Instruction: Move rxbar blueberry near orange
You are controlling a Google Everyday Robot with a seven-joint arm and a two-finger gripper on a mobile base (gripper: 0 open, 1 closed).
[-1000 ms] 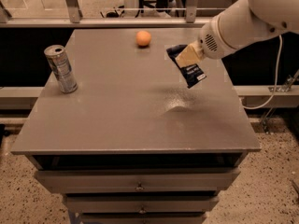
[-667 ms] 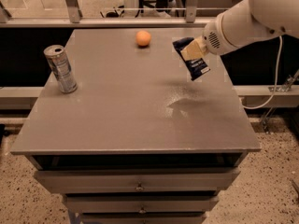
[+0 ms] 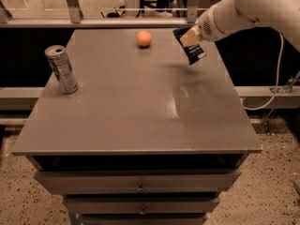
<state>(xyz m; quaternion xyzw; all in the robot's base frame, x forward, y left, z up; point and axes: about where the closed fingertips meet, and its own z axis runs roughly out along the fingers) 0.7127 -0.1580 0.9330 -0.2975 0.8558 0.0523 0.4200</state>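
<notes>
The rxbar blueberry is a dark navy wrapper with white print. It hangs tilted in the air above the table's far right part, held by my gripper, which is shut on its upper end. The white arm reaches in from the upper right. The orange is a small round fruit resting on the table near the far edge, to the left of the bar and apart from it.
A silver drink can stands upright near the left edge of the grey table. Drawers sit below the front edge. A metal rail runs behind the table, and a cable hangs at the right.
My gripper has carried the bar farther back, toward the table's far edge. The orange and the can have not moved.
</notes>
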